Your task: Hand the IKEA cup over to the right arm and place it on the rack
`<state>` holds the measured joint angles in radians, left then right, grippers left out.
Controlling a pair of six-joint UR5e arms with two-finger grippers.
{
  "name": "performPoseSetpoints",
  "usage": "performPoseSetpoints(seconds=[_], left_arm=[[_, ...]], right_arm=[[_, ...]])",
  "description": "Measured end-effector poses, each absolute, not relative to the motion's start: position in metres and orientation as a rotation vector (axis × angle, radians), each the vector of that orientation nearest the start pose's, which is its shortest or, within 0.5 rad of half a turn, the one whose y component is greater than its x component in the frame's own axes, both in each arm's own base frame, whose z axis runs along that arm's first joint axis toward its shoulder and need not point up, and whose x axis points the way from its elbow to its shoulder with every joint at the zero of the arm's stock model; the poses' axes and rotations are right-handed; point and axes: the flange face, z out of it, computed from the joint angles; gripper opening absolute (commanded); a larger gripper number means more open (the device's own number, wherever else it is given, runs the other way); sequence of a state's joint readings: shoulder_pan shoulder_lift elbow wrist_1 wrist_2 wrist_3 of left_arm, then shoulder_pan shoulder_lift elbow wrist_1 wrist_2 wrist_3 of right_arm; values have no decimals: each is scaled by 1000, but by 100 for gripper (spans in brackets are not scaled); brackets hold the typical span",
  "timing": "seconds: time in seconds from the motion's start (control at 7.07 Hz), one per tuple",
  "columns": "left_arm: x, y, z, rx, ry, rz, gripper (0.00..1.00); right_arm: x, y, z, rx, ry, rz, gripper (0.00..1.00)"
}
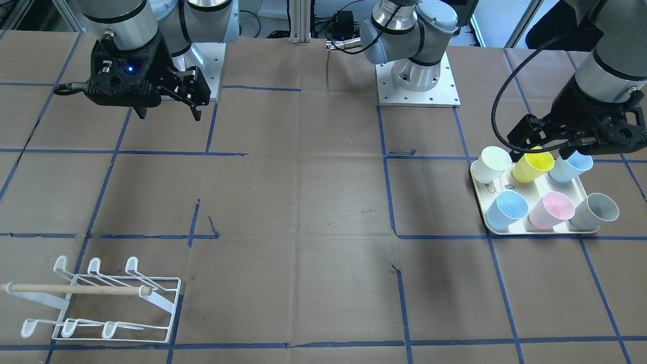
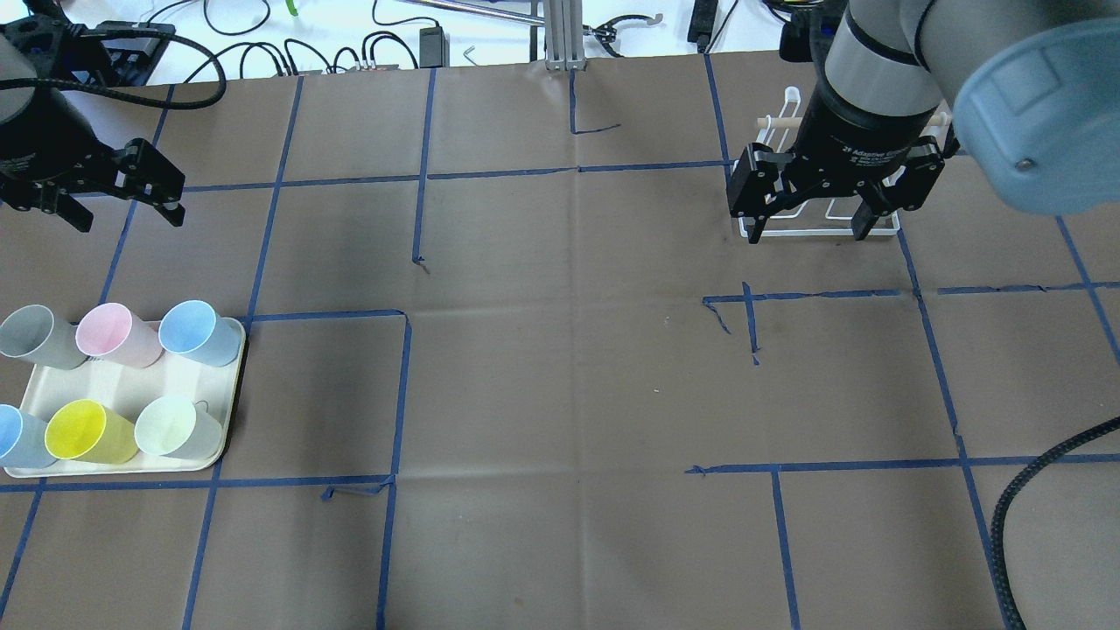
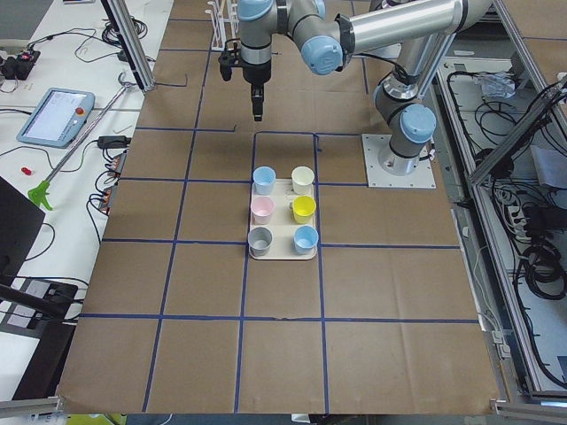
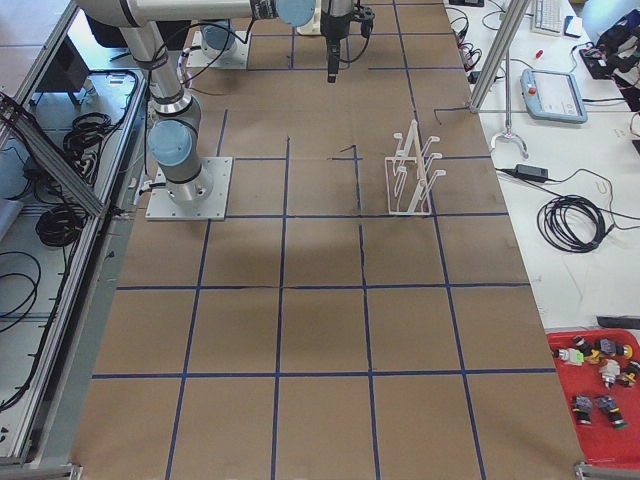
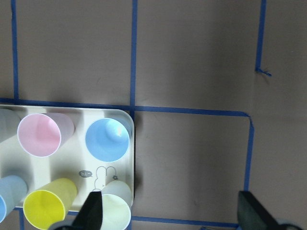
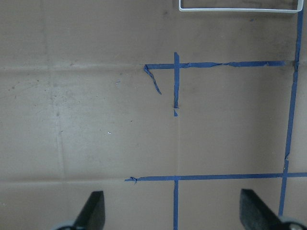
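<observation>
Six cups stand on a cream tray (image 2: 114, 385): grey (image 2: 35, 337), pink (image 2: 114, 335), blue (image 2: 197, 332), a second blue (image 2: 13, 437), yellow (image 2: 83, 431) and pale white (image 2: 175, 427). My left gripper (image 2: 129, 214) is open and empty, held high beside the tray; in the left wrist view its fingers (image 5: 93, 213) frame the white cup (image 5: 115, 211) and bare table. My right gripper (image 2: 808, 229) is open and empty, hanging high in front of the white wire rack (image 1: 101, 298), which it partly hides in the overhead view.
The rack with its wooden dowel (image 1: 76, 289) stands near the table's far edge on the robot's right side. Brown paper with blue tape lines (image 2: 577, 168) covers the table. The arm bases (image 1: 417, 81) stand at the robot's edge. Cables lie beyond the far edge.
</observation>
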<state>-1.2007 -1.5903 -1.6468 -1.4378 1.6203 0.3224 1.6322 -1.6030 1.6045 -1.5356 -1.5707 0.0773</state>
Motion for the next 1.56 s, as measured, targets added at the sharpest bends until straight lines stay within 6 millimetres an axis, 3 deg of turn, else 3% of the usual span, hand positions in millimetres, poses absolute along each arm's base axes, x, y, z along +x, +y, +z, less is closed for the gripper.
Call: performPoseSetpoints(seconds=[0.28, 0.57, 0.85, 1.13, 1.56], left_arm=[[87, -519, 420, -69, 3070, -54, 99], [99, -538, 355, -13, 3060, -88, 99], [103, -542, 308, 38, 3079, -54, 98], [98, -531, 277, 72, 3121, 13, 97], [96, -516, 254, 90, 3151, 94, 97]], right_arm=[[162, -466, 483, 23, 3144, 56, 100], [162, -466, 484, 25, 3144, 52, 100], [162, -469, 486, 33, 3142, 22, 100], [162, -471, 488, 42, 3135, -18, 100], [167, -470, 490, 43, 3086, -24, 100]])
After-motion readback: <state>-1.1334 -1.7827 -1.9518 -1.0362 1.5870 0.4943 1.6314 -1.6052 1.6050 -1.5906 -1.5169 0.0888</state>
